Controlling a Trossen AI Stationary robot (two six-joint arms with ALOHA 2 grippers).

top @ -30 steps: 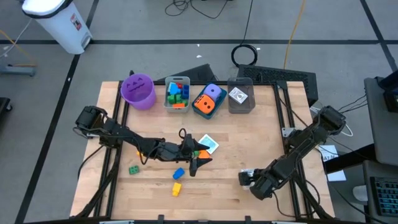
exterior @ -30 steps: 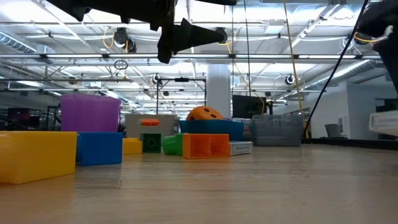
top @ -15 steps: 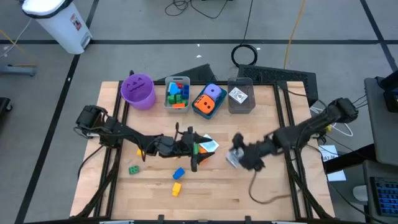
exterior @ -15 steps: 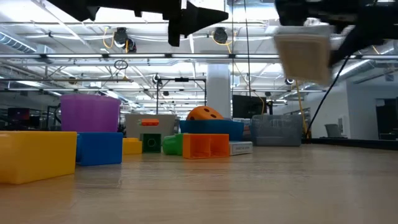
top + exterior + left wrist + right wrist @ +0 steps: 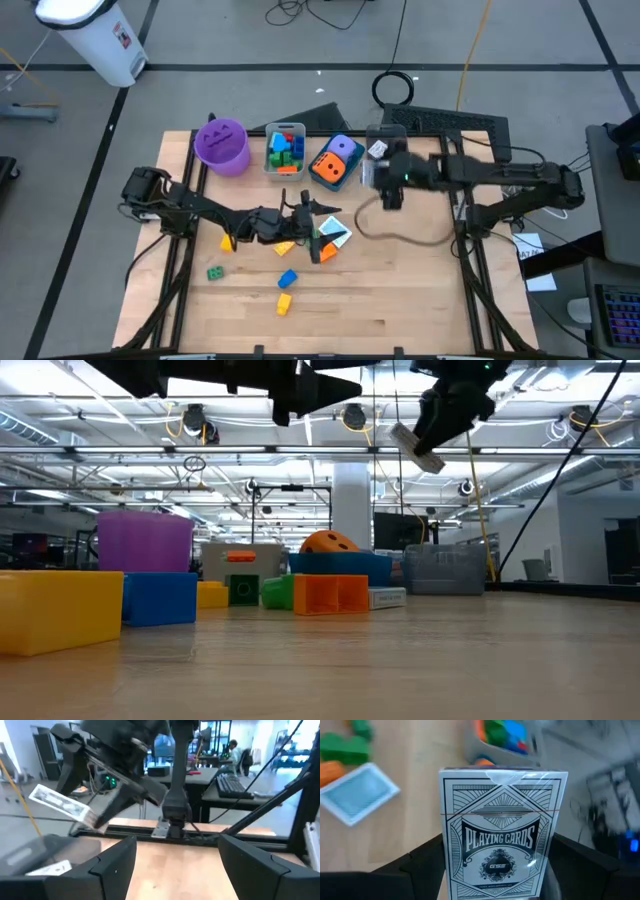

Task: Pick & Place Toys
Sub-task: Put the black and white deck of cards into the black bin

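My right gripper (image 5: 386, 188) hangs high over the table's far part, next to the clear bin (image 5: 388, 160), and is shut on a white-grey printed playing-card box (image 5: 502, 830). The box also shows in the low view as a tilted box (image 5: 415, 448). My left gripper (image 5: 324, 232) points level above the table's middle, open with nothing between its fingers (image 5: 115, 865). Below it a blue card box (image 5: 337, 233) and an orange brick (image 5: 326, 248) lie on the wood. Green (image 5: 215, 272), blue (image 5: 287, 278) and yellow (image 5: 283, 302) bricks lie nearer the front. My right gripper pinches the card box by its two narrow long sides (image 5: 446, 870), near one end, between the two fingers (image 5: 420, 865). The box juts out past the fingertips along their line, printed face up. It is tilted and lifted clear of the table and bins.
Along the far edge stand a purple cup (image 5: 222, 145), a grey bin (image 5: 285, 150) with bricks, a blue bin (image 5: 335, 162) with orange and purple dice, and the clear bin with a printed card box. The table's right half is bare wood.
My right gripper has swung from the table's near right corner up and toward the far edge, next to the clear bin, rolling as it went, with the card box held throughout. My left gripper has risen a little and rolled, and it stays open.
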